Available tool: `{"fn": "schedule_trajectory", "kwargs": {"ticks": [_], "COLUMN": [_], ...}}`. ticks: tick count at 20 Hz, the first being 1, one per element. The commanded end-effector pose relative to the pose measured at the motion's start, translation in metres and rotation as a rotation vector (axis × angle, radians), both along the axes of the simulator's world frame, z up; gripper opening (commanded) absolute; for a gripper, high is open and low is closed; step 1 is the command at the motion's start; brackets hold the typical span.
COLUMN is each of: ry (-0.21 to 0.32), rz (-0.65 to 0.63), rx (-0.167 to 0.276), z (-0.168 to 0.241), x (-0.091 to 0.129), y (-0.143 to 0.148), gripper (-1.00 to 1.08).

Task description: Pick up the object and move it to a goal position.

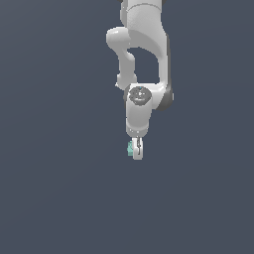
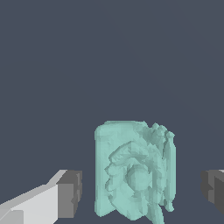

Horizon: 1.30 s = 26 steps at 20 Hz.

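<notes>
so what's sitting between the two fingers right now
The teal block sits between the fingers, with a bare gap on each side; neither pad touches it. The wrist view shows this.

- Both views are flat simulator renders, evenly lit, set against a uniform dark slate-blue ground with no cast shadows on it.
- The white arm (image 1: pixel 144 44) is brightest on its upper curves and shades to grey down the exterior view's right.
- No glare, blur or edge distortion.
- Edges look slightly jagged; the teal block (image 2: pixel 133 173) shows coarse, faceted shading.
</notes>
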<state>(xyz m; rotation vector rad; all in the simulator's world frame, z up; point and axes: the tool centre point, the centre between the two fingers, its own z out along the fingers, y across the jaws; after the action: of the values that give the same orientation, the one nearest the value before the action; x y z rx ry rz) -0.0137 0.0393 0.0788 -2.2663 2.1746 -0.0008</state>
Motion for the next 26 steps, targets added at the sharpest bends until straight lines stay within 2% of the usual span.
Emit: {"fn": "schedule_trajectory", "kwargs": {"ticks": [1,8,9,20,26], "ry": [0.001,0.001,0.001,-0.001,-0.001], "rz": [-0.001,-0.003,-0.003,-0.003,-0.003], "rx": [0.0,0.0,0.0,0.0,0.0], "z": [-0.014,-0.029,-0.029,-0.028,-0.025], "x": [-0.001,0.0,0.0,0.001,0.006], "y": [0.0,0.0,0.0,0.0,0.018], "gripper": [1.0,1.0,-1.0,-1.0,-1.0]}}
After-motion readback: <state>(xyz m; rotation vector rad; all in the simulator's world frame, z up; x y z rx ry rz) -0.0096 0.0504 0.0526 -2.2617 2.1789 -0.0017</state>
